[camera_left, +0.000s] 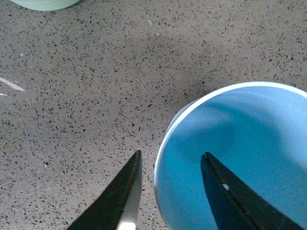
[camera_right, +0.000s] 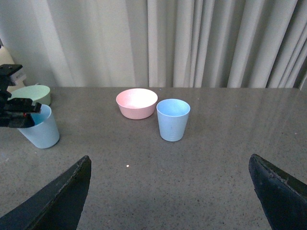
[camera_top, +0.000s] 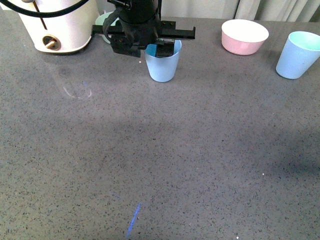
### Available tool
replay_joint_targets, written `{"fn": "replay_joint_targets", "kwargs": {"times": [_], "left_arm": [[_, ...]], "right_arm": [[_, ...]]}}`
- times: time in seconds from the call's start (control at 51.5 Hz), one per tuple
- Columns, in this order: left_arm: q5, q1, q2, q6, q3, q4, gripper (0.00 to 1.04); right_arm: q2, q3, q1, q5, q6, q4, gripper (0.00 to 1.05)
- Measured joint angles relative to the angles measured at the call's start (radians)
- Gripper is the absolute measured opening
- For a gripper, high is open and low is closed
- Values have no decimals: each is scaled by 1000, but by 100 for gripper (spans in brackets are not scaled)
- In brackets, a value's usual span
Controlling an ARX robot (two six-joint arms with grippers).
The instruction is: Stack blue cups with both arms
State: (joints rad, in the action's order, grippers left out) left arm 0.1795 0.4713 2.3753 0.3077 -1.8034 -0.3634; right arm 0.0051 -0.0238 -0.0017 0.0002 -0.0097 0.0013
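Note:
One blue cup (camera_top: 162, 65) stands upright at the back of the grey table, with my left gripper (camera_top: 159, 47) closing on its rim. In the left wrist view one finger (camera_left: 225, 191) sits inside that cup (camera_left: 249, 143) and the other finger (camera_left: 125, 191) outside its wall, so the left gripper (camera_left: 172, 153) straddles the rim. The second blue cup (camera_top: 299, 55) stands upright at the far right. My right gripper (camera_right: 169, 160) is wide open above the bare table, facing this cup (camera_right: 173, 120) from a distance. It is out of the front view.
A pink bowl (camera_top: 244, 36) sits between the two cups, at the back. A pale green bowl (camera_top: 102, 21) is partly hidden behind the left arm. A cream-white appliance (camera_top: 57, 22) stands at the back left. Curtains (camera_right: 216, 43) hang behind the table.

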Motion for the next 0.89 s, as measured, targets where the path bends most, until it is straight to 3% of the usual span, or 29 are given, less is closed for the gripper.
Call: {"fn": "replay_joint_targets", "kwargs": {"times": [0.272, 0.563, 0.893], "left_arm": [[-24, 6, 1, 27, -13, -43, 2], [-55, 39, -23, 61, -14, -91, 2], [-98, 155, -130, 109, 60, -114, 2]], "right_arm": [[0, 0, 0, 0, 0, 0, 96], [0, 0, 0, 0, 0, 0, 96], [0, 0, 0, 0, 0, 0, 96]]}}
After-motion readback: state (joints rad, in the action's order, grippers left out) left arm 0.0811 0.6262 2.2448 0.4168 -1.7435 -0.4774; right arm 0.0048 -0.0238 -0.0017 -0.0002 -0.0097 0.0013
